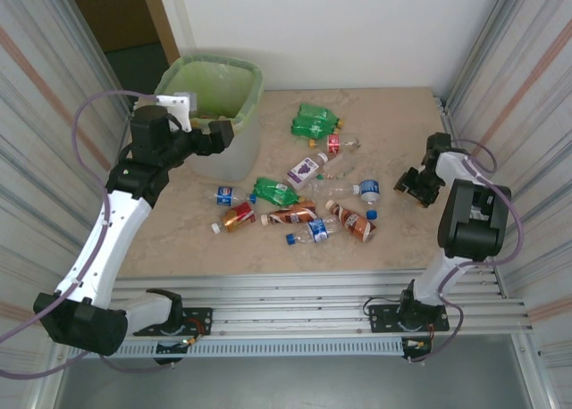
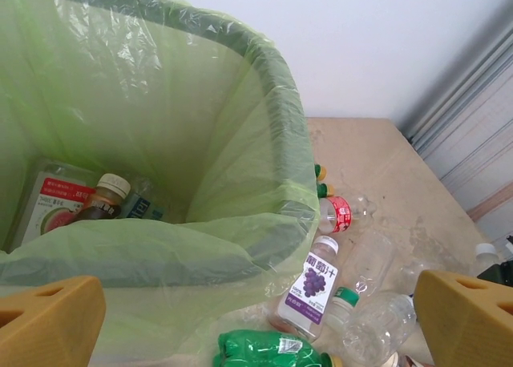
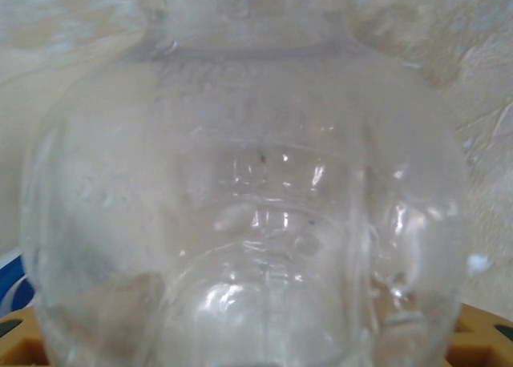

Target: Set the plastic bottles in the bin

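Note:
The bin (image 1: pixel 253 87) stands at the back left, its green liner folded over the rim (image 2: pixel 280 86); a brown bottle (image 2: pixel 100 199) lies inside. My left gripper (image 1: pixel 219 134) hovers open over the bin's near right corner, fingers (image 2: pixel 48 319) empty. Plastic bottles lie scattered mid-table: three green ones (image 1: pixel 315 121) (image 1: pixel 274 191), a purple-labelled one (image 1: pixel 306 170) (image 2: pixel 314 283) and brown ones (image 1: pixel 355 221). My right gripper (image 1: pixel 407 184) sits low at the table's right, closed around a clear bottle (image 3: pixel 248 207) that spans the gap between its orange fingers (image 3: pixel 481 339).
Corrugated metal walls close in both sides. More bottles lie toward the front, a red-brown one (image 1: pixel 237 217) and blue-labelled ones (image 1: pixel 315 230) (image 1: pixel 228 196). Blue caps sit on some of them. Bare tabletop lies behind the right gripper.

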Controlling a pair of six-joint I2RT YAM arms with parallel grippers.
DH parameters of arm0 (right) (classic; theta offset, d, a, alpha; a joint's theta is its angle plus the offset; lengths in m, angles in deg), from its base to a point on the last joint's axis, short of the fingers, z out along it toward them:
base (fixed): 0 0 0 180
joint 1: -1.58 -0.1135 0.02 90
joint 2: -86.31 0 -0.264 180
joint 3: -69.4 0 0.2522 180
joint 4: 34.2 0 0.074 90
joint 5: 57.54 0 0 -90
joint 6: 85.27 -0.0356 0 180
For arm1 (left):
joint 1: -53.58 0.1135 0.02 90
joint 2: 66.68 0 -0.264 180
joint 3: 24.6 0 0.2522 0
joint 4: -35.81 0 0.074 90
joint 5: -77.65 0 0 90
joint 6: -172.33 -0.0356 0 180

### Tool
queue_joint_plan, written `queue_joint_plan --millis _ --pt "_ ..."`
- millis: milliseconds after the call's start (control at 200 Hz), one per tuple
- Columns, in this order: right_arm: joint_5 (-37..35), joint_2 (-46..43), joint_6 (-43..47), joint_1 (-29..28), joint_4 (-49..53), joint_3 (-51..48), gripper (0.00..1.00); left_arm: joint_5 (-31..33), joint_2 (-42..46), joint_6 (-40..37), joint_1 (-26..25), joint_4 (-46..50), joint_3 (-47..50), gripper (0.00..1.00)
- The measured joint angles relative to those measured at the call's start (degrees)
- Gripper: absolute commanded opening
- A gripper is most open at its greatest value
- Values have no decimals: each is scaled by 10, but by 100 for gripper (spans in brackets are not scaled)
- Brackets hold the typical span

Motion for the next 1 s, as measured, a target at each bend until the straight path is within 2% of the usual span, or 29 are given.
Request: queue_joint_plan --millis 255,511,787,1002 --pt "4 -159 0 -83 -22 2 42 -24 0 20 1 -8 0 99" --pt "43 -286 2 -200 -91 4 44 -92 -6 42 -12 -49 -1 97" --pt "71 -329 33 -340 -174 5 46 -163 -61 63 -83 -97 -31 97" --pt "89 -329 55 -403 -225 5 47 -216 -105 76 -131 -126 -78 95"
